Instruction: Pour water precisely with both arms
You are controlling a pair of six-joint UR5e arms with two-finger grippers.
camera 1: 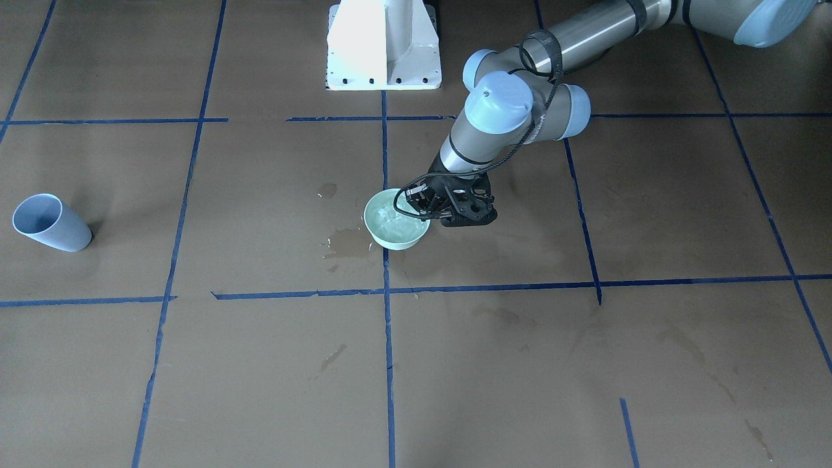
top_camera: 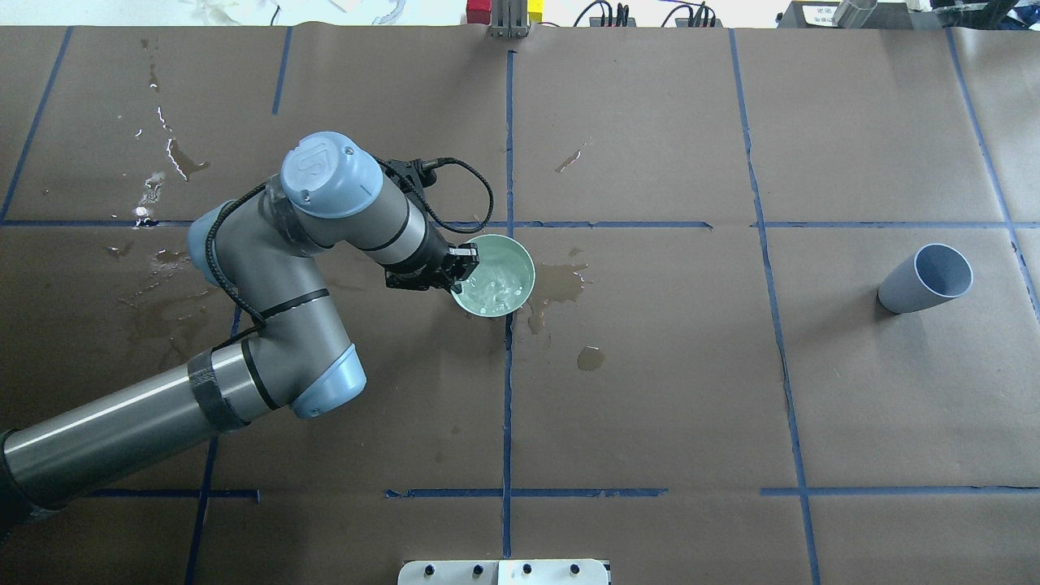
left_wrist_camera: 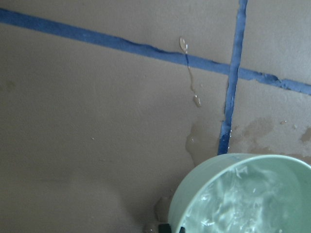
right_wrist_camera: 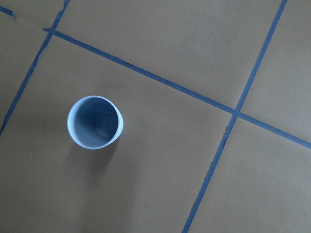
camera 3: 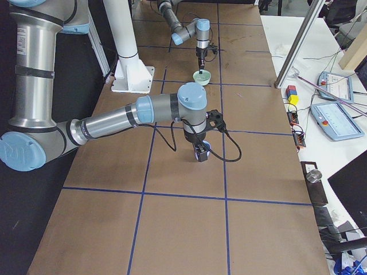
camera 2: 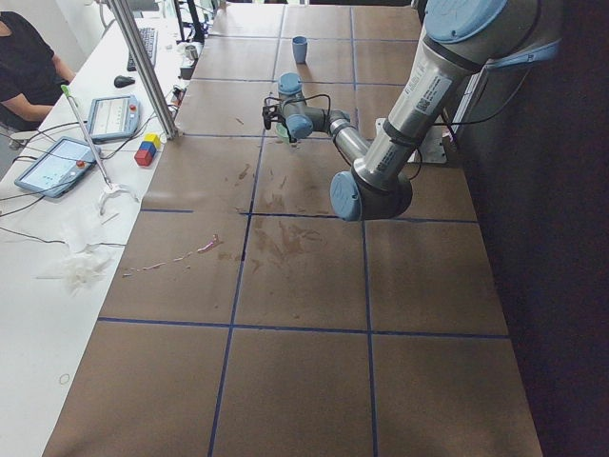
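Overhead exterior shows the water lying in a pale green round bowl that sits near the middle of the brown paper-covered table, over a blue tape line. The liquid is clear and colourless, so the green of the bowl shows through, broken by white glints and ripples. From the left wrist-mounted camera the same surface looks glossy and crinkled, filling the bowl's lower part.

The left gripper is at the bowl's 9 o'clock rim, its jaws clenched on the wall with one finger inside and one outside. A dark wet puddle stains the paper at the bowl's 3 o'clock, touching its foot, and a smaller spot lies toward 4 o'clock.

A light blue plastic cup stands well apart, far out at 3 o'clock. In the exterior right view the right gripper points down over the table; its jaws are released.
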